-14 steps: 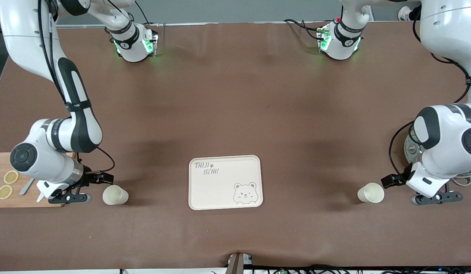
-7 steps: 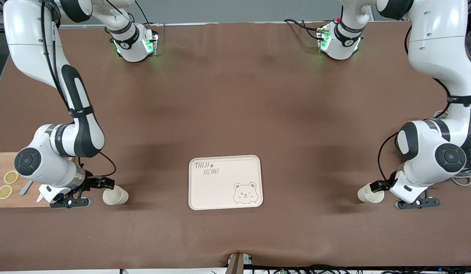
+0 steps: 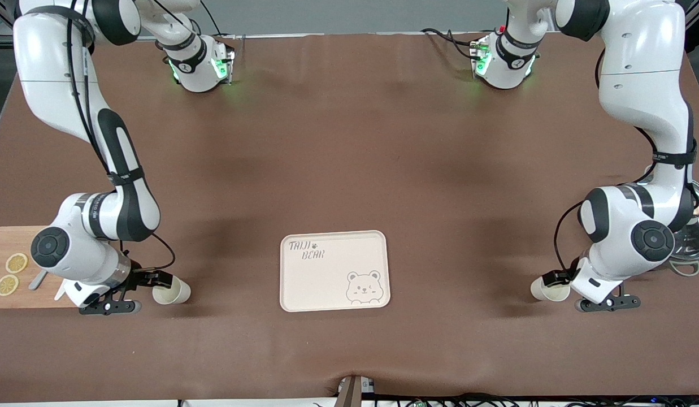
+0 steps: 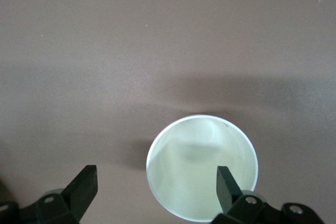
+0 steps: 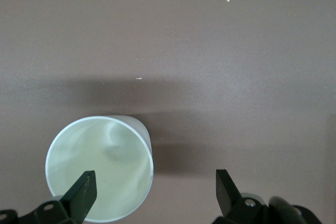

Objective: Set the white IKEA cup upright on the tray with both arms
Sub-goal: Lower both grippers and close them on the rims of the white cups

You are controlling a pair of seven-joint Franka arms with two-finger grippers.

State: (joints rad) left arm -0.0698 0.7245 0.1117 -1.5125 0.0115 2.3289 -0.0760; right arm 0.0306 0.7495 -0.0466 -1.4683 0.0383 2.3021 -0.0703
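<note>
Two white cups stand upright on the brown surface (image 3: pixel 349 147), one toward each arm's end, the cream tray (image 3: pixel 333 294) between them and bare. Right hand (image 3: pixel 147 280) is spread at the mouth of its cup (image 3: pixel 171 290), one finger reaching inside the rim. Left hand (image 3: pixel 558 278) is likewise released at the other cup (image 3: pixel 544 290). Both look light, stiff and slick; pinching the rim wall seems best.

White cup (image 5: pixel 100 169) standing upright on the brown table (image 5: pixel 220 45), open mouth facing the camera. Right gripper (image 5: pixel 155 192) is spread wide, one finger (image 5: pixel 81 192) overlapping the rim.
</note>
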